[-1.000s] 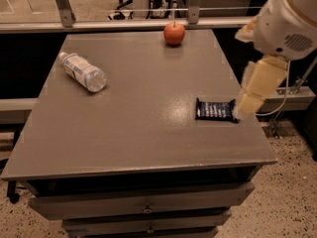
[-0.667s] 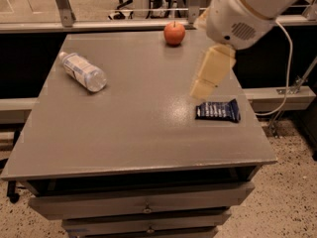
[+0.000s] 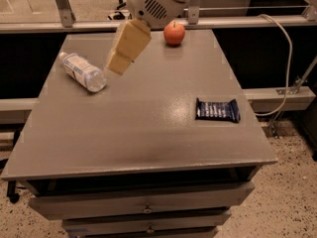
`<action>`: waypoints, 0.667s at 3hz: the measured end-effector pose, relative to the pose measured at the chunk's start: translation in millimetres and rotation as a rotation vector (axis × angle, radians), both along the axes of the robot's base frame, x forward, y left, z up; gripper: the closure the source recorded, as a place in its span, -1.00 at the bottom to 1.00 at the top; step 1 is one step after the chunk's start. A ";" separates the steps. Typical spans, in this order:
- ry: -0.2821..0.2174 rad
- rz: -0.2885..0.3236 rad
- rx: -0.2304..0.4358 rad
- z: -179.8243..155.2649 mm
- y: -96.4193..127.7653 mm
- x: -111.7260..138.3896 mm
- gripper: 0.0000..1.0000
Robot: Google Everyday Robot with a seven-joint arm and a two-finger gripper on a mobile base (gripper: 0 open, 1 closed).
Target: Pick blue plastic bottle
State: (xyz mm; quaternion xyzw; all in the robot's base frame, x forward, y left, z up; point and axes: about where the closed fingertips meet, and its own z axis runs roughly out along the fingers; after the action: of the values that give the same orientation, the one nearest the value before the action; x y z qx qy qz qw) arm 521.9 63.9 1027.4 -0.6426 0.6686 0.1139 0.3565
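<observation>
Grey flat-topped cabinet table (image 3: pixel 148 148) carries three things. Towards its 10 o'clock corner the small clear blue plastic bottle (image 3: pixel 83 72) lies on its side, narrow end pointing to 10 o'clock and base to 4 o'clock. The cream-coloured blocky gripper (image 3: pixel 119 64) hangs over the tabletop at 11 o'clock, tilted down towards 7 o'clock, its tip well above the height of the bottle. Whether it is spread or closed I cannot tell, and nothing shows in its grasp. A round red apple (image 3: pixel 174 33) stands near the far edge at 12 o'clock. A dark blue rectangular snack wrapper (image 3: pixel 217 110) lies flat at 3 o'clock, well apart from the bottle.
</observation>
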 end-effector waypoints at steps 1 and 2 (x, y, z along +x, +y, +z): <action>0.000 0.000 -0.001 0.1 -0.2 -0.2 -1.00; 0.018 -0.039 0.065 0.5 -14.5 -0.9 -1.00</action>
State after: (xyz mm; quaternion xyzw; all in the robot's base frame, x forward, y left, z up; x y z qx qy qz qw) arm 521.0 49.4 1027.9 -0.6164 0.6801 0.1342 0.3735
